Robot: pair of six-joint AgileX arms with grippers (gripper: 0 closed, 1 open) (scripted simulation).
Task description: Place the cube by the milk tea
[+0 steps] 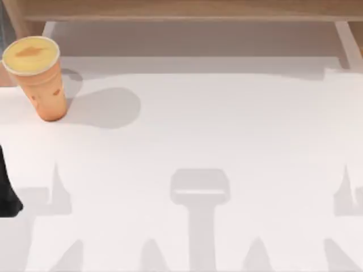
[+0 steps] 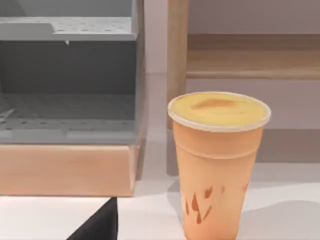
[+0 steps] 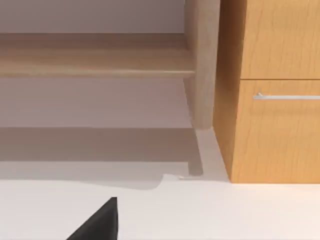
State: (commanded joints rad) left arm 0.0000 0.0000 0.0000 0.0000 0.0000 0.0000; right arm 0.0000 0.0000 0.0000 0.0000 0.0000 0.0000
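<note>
Black and wedge-shaped, a piece of the left gripper (image 2: 97, 225) is seen closest to the left wrist camera, low over the plain white tabletop (image 1: 227, 130); whether that gripper is spread or pressed together cannot be told. Just beyond it the milk tea (image 2: 217, 165), a tall tapered orange cup with darker orange marks, a white rim and a pale yellow flat top, is stood upright. From above, the cup (image 1: 41, 79) is placed at the table's far left corner, with the dark left arm (image 1: 7, 192) held at the left edge nearer the front, well apart from it. A matching black wedge of the right gripper (image 3: 97, 225) is shown in the right wrist view, facing a light wooden cabinet with a slim metal handle (image 3: 270, 90); its state cannot be told either, and that arm is judged to be parked. A grey perforated rack on a wooden base (image 2: 67, 125) is set behind and beside the cup.

Where the cube lies cannot be told, so the step in hand is judged to be the search for it. Bare tabletop to the right of the cup is best chosen for the drop. The cube is best lowered until it is nearly touching the surface and released just beside the cup, not against it, since so tall and narrow a cup is easily tipped.
</note>
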